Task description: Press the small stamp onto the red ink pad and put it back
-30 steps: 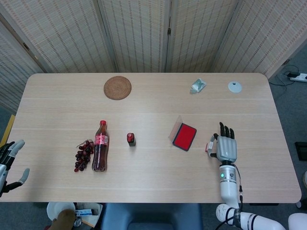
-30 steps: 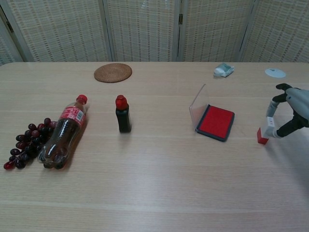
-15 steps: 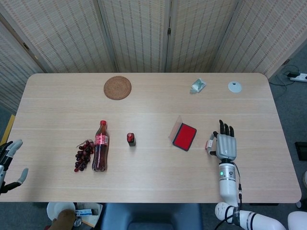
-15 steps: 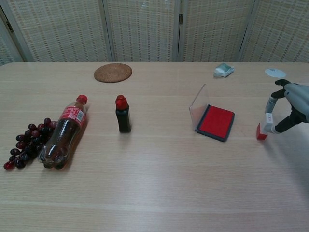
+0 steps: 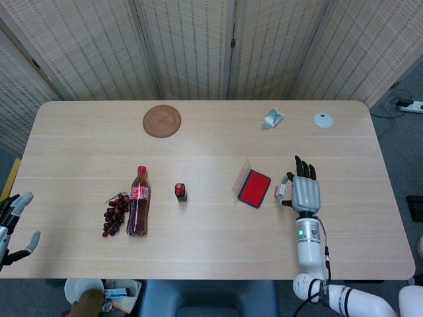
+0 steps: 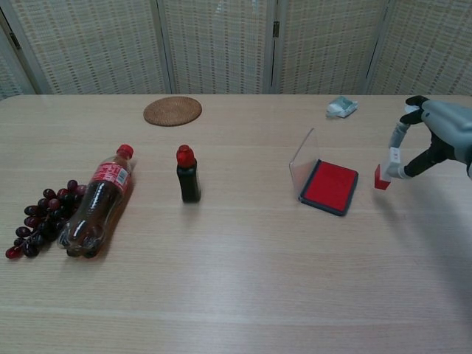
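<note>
Now right robot hand (image 6: 435,140) pinches stamp (image 6: 381,177).

My left hand (image 5: 14,224) is cut off by the head view's left edge; my right hand (image 6: 435,140) runs past the chest view's right edge

- R hand (image 5: 303,191) lower right of head view, back of hand up, fingers pointing toward frame top; forearm runs straight down to bottom edge.
- Chest view: R hand (image 6: 435,140) at right edge, mid-upper, thumb + a finger pinching small stamp (image 6: 382,177), held above the table.
- L hand (image 5: 13,221) at far left edge, lower part of head view, fingers spread, holding nothing; not seen in chest view.
</note>
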